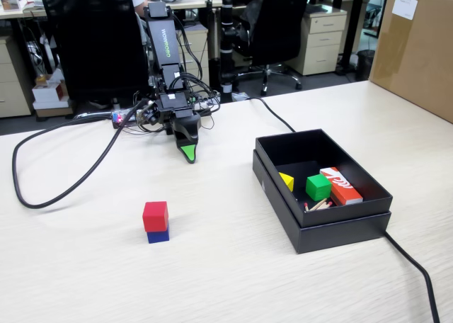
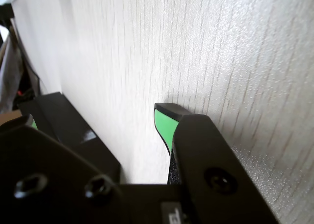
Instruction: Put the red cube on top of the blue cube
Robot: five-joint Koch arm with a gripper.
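The red cube (image 1: 156,215) sits squarely on top of the blue cube (image 1: 158,235) on the pale wooden table, left of centre in the fixed view. My gripper (image 1: 188,153) hangs farther back, well clear of the stack, its green-lined tip pointing down at the table. In the wrist view the gripper (image 2: 97,120) is open: the two green-padded jaws stand wide apart with the black box and bare table showing between them. Neither cube shows in the wrist view.
A black open box (image 1: 322,224) stands to the right, holding a green cube (image 1: 318,187), a yellow piece (image 1: 287,181), an orange-red box (image 1: 341,185) and small sticks. Black cables (image 1: 71,188) loop over the table. A cardboard box (image 1: 417,47) stands at the back right.
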